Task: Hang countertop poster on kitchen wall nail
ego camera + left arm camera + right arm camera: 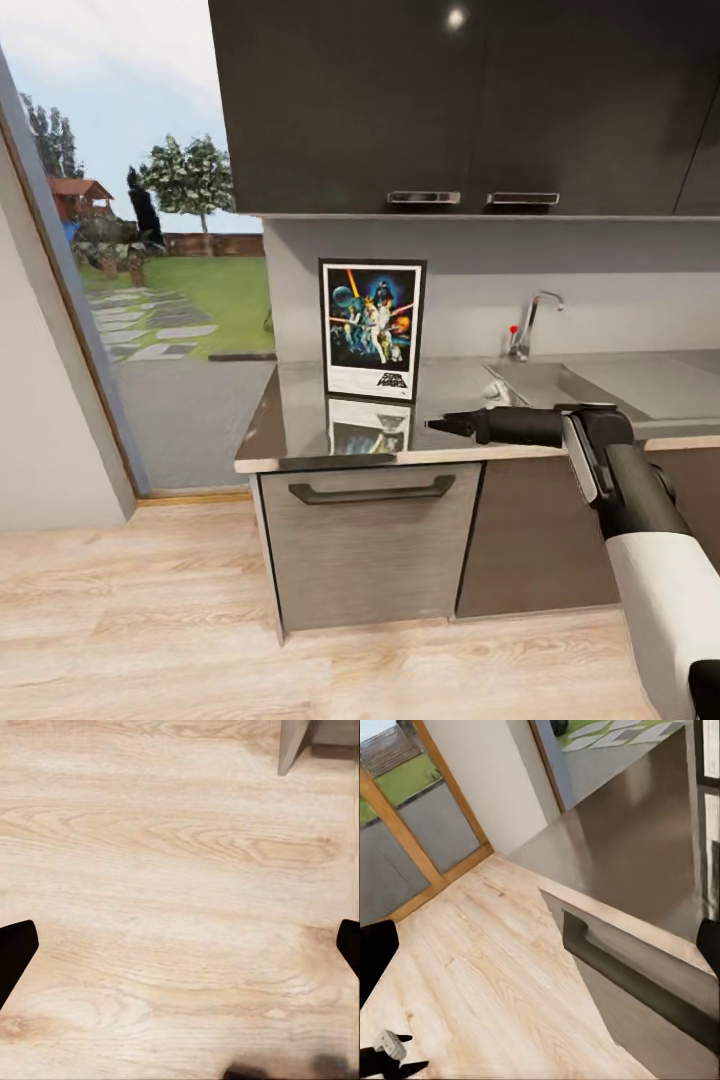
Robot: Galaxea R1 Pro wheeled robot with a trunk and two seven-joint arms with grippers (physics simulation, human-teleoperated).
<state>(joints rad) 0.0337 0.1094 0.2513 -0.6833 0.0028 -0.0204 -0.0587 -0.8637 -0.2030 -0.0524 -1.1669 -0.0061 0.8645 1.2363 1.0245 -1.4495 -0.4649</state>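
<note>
A: The kitchen is bright, with a pale wood floor [150,620], dark wall cupboards [450,100] overhead and a garden beyond the glass door [150,300]. Where is the poster?

B: The poster [372,329] stands upright on the glossy dark bench [300,420], clear of the grey wall, well apart from the tap [530,325]. Its reflection lies on the slab just before it.

A: And the arms?

B: The right gripper [437,425] points at the poster from the tap's side, near its lower corner, not touching. Its fingers [375,952] are spread wide, empty; the left fingers [15,949] are likewise spread over bare floor.

A: What might go wrong?

B: I judge that a sideways nudge on that lower corner could slide the frame flat onto the bench, because it merely stands on its thin edge. A thin frame lying flat would be hard to pinch.
</note>
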